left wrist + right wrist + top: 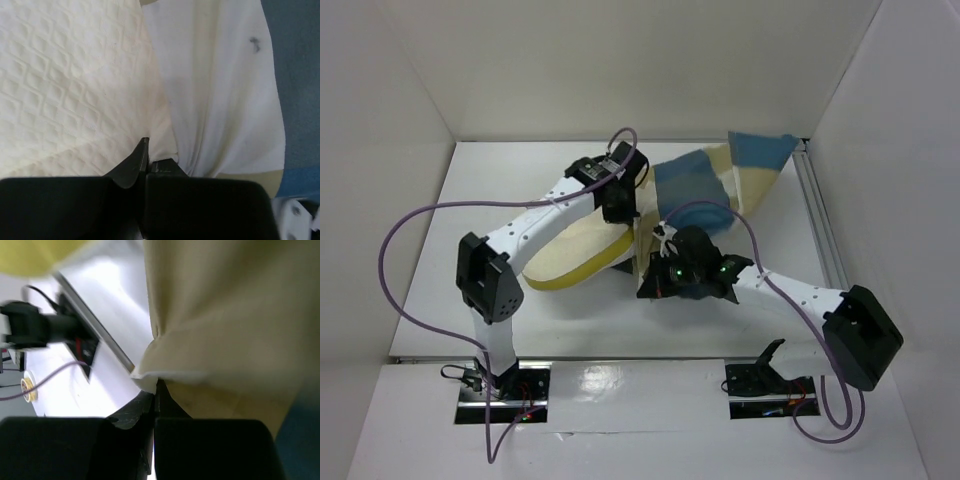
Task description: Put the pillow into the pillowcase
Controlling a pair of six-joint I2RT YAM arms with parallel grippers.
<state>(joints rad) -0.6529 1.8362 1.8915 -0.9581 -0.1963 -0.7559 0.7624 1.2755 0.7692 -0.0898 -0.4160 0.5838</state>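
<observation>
The pillow lies left of centre on the white worktop, partly under the left arm. It is soft and cream-white, quilted in a diamond pattern, with a yellow band along its near edge. The pillowcase sits bunched just right of it, reaching toward the far right, in blue, tan and cream blocks. The left claw is clamped on the pillow's quilted right end, beside the pillowcase's smooth white cloth. The right claw is clamped on the pillowcase's tan hemmed edge.

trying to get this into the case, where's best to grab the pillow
Grip the pillow by its yellow-banded near edge, likely from the left: that end lies bare on the table, while the right end is crowded by the left gripper and pillowcase.
</observation>
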